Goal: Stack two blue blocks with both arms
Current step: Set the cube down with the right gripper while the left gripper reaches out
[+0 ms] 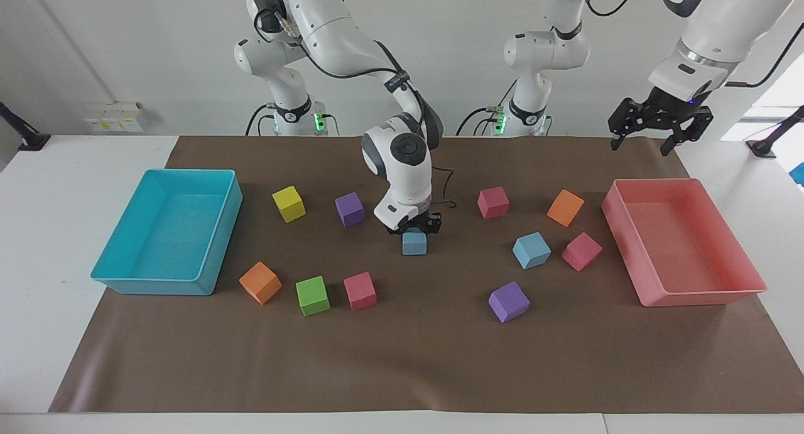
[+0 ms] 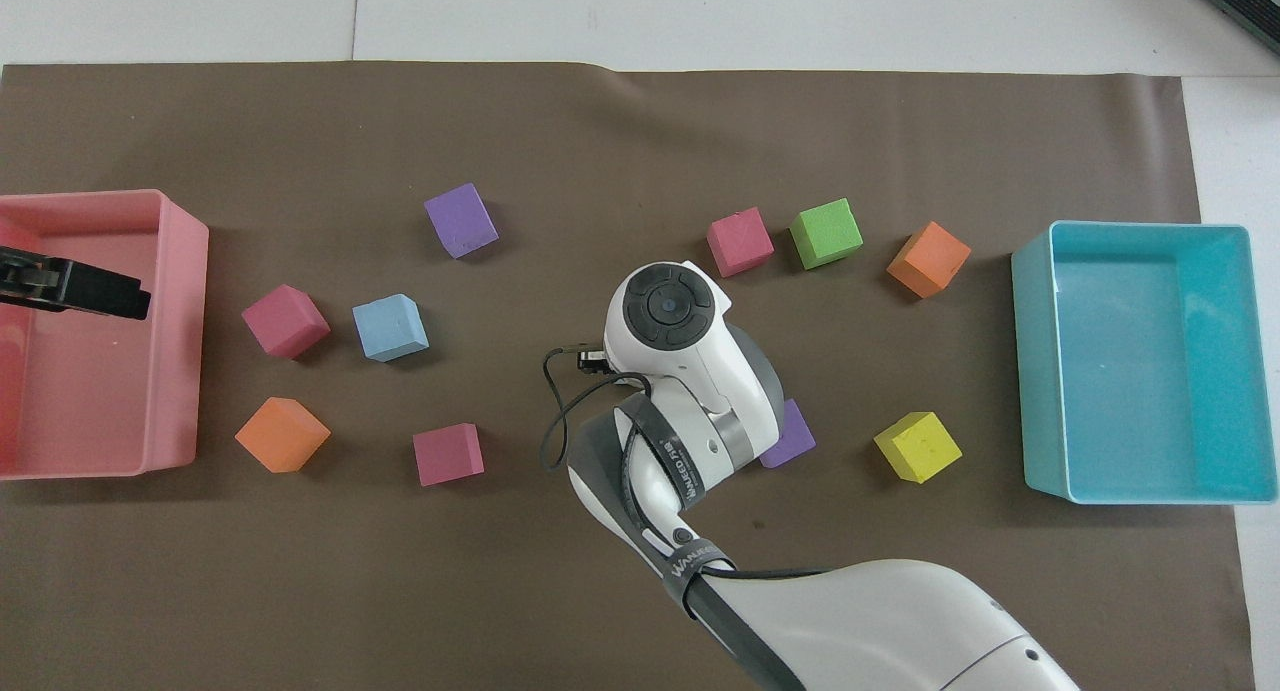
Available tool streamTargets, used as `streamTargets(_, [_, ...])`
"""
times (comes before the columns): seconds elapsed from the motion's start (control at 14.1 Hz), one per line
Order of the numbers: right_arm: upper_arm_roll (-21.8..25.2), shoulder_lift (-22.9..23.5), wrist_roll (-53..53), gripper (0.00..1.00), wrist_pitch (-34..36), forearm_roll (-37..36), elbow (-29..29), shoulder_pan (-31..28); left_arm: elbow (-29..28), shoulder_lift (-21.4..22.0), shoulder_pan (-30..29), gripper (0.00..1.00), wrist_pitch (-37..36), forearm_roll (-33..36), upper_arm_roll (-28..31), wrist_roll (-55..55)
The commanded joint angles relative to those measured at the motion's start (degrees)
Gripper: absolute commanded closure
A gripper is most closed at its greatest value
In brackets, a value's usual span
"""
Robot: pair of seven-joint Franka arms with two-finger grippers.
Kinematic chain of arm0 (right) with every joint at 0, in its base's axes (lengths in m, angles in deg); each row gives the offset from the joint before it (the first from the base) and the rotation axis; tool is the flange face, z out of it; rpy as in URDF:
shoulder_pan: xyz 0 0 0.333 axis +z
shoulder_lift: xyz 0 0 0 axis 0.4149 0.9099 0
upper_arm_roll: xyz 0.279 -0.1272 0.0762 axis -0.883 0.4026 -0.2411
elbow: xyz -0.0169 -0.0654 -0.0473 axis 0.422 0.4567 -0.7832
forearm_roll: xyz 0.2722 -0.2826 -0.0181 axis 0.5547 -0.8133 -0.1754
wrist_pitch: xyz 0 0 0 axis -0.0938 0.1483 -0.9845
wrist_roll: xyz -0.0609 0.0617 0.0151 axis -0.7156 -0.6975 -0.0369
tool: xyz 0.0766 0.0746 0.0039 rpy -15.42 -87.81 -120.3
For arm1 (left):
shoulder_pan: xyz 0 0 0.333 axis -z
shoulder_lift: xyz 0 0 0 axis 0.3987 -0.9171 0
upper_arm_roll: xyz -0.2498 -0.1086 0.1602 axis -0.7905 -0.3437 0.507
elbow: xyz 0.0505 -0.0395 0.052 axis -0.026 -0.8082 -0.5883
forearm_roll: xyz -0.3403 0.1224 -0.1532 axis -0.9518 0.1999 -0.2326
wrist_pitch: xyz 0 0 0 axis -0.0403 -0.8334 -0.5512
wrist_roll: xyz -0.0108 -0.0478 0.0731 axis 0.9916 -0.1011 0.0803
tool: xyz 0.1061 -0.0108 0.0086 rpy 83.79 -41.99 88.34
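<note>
Finds the right arm (image 1: pixel 352 38) reaching from its base down to the middle of the brown mat (image 1: pixel 402 358) covering the surface (image 1: pixel 38 245). Finds the right tool (image 1: pixel 414 232) pointing straight down, fingers clamped on the upper part of the held blue block (image 1: pixel 414 245). Cannot tell whether this block rests on the mat or hangs just clear of it. Cannot see either tool or block in the overhead view, both being hidden under the wrist (image 2: pixel 668 306).

Places the loose blue block (image 1: pixel 531 250) flat on the mat, well apart from the held one, at 3 o'clock of it in the facing view, toward the left arm's end of the surface. Notes a pink cube (image 1: pixel 581 251) just beside the loose block at 3 o'clock, not touching, and a purple cube (image 1: pixel 509 301) near it at 7 o'clock, farther from the robots.

Notes, around the held block in the facing view, a second purple cube (image 1: pixel 350 209) at 10 o'clock and a red cube (image 1: pixel 493 202) at 2 o'clock, both nearer to the robots and both clear of the tool.

Finds the left arm (image 1: pixel 722 26) waiting, with the left tool (image 1: pixel 644 135) raised high over the pink tray (image 1: pixel 700 299), fingers spread wide and gripping nothing.

Notes the turquoise tray (image 1: pixel 157 286) at the right arm's end of the mat.
</note>
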Motion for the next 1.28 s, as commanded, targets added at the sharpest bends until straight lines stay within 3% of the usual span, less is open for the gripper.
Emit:
streamTargets(0.0, [0.1,-1.7,2.7,0.84,-2.2,0.7,2.7,0.1,-5.0,0.4,-0.1,0.00,5.5,-0.6,-0.3,-0.5])
streamTargets(0.14, [0.1,-2.1,3.8,0.83,-2.2,0.7,3.5,0.0,-6.0,0.0,0.1,0.00,7.7,-0.5,-0.3,-0.9])
streamTargets(0.36, [0.1,-2.1,3.3,0.36,-2.1,1.0,3.5,-0.1,-7.7,-1.3,1.4,0.00,12.4,-0.5,-0.5,-4.5])
streamTargets(0.43, [0.1,-2.1,3.3,0.27,-2.1,1.0,3.5,-0.2,-8.2,-1.7,1.6,0.00,14.0,-0.5,-0.5,-4.9])
streamTargets(0.5, [0.1,-2.0,3.3,0.26,-2.1,1.0,3.6,-0.4,-8.3,-2.3,1.7,0.00,14.9,-0.5,-0.5,-4.9])
streamTargets(0.64, [0.1,-2.0,3.2,0.00,-2.1,1.2,3.5,-0.5,-8.3,-3.6,2.2,0.00,16.4,-0.5,-0.5,-5.5])
streamTargets(0.85, [0.1,-2.1,3.3,0.00,-2.1,1.3,2.2,-0.6,-9.3,-5.0,2.7,0.00,18.6,-0.5,-0.5,-6.8])
streamTargets(1.21, [0.4,-7.1,3.8,0.00,-0.9,1.6,1.6,-3.6,-15.5,-5.8,4.1,0.00,27.0,-0.2,-0.5,-8.3])
